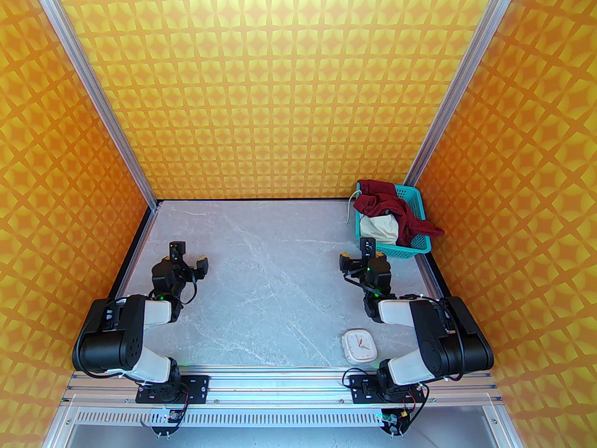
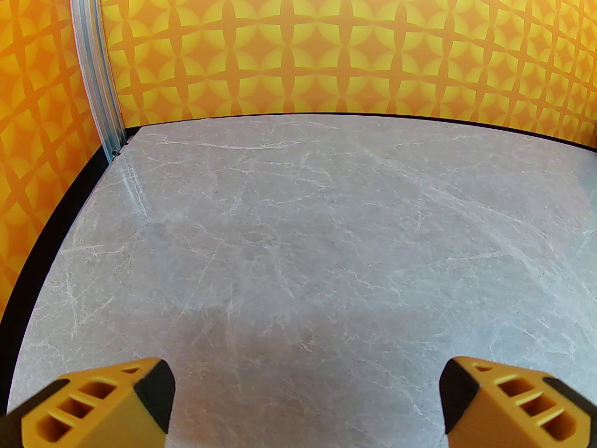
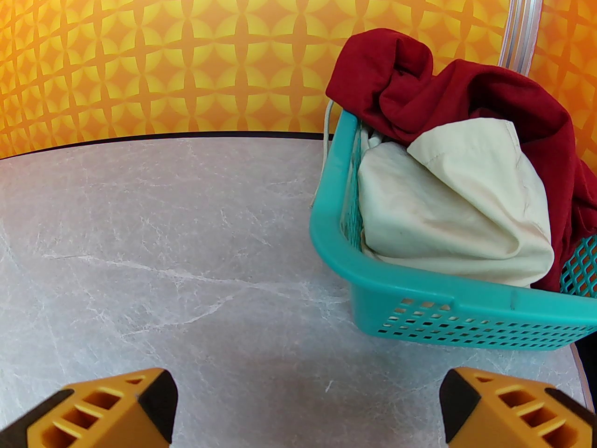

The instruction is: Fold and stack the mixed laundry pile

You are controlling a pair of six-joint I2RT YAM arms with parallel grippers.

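Note:
The mixed laundry pile sits crumpled in a teal mesh basket point(image 1: 416, 248) at the table's far right corner. A dark maroon shirt point(image 1: 391, 202) drapes over the top and spills over the right rim. Cream shorts point(image 1: 381, 227) bulge at the basket's near side, and a pale drawstring point(image 1: 350, 209) hangs over its left wall. In the right wrist view the shirt point(image 3: 471, 91) lies over the shorts point(image 3: 447, 203) inside the basket point(image 3: 443, 292). My right gripper point(image 1: 357, 251) point(image 3: 308, 406) is open, just in front of the basket's near left corner. My left gripper point(image 1: 190, 257) point(image 2: 305, 404) hovers open over bare table at the left.
A small white clock point(image 1: 358, 345) lies flat on the grey marble table point(image 1: 270, 287) near the right arm's base. Orange patterned walls and aluminium posts point(image 1: 440, 119) close the table in on three sides. The basket stands tight against the right wall.

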